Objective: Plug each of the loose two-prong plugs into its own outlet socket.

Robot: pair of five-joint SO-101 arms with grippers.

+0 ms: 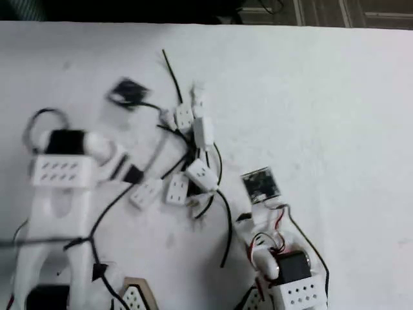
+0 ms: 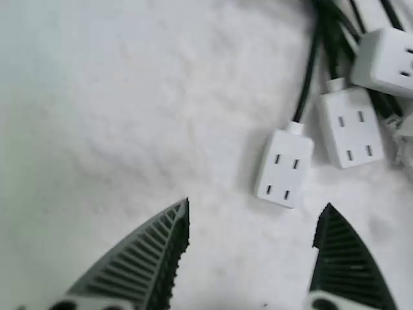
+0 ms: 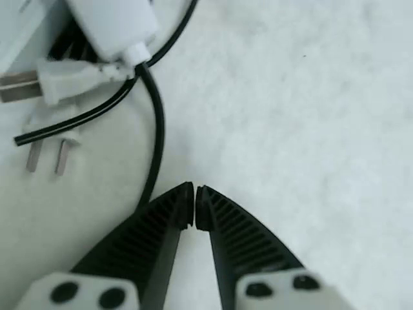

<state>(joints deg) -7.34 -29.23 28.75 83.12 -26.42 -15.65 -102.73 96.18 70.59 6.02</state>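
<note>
Left hand (image 2: 257,206): spread wide and holding nothing, low over the bench (image 1: 322,97).
Right hand (image 3: 193,194): fingertips pinched together with nothing between them.
Nearest socket block (image 2: 284,166): a white two-outlet block lying flat with its slots facing up, just ahead of the left hand's gap and nearer the dark finger than the grey one.
Block's long axis: roughly in line with the left hand's reach, with its cable end on the far side.
Other blocks: four more, (image 2: 348,126) and (image 2: 387,61), lie farther off in the tangle.
Loose plug (image 3: 48,134): white and flat on the bench, ahead of the right hand and off to one side, beyond the black cable (image 3: 157,129). Its prongs point back toward the hand.
Second plug (image 3: 71,84): farther out, with its prongs pointing sideways.
Nearer arm: likely right for the plugs, left for the sockets.
Next move needs: the right hand to open and cross the cable.
</note>
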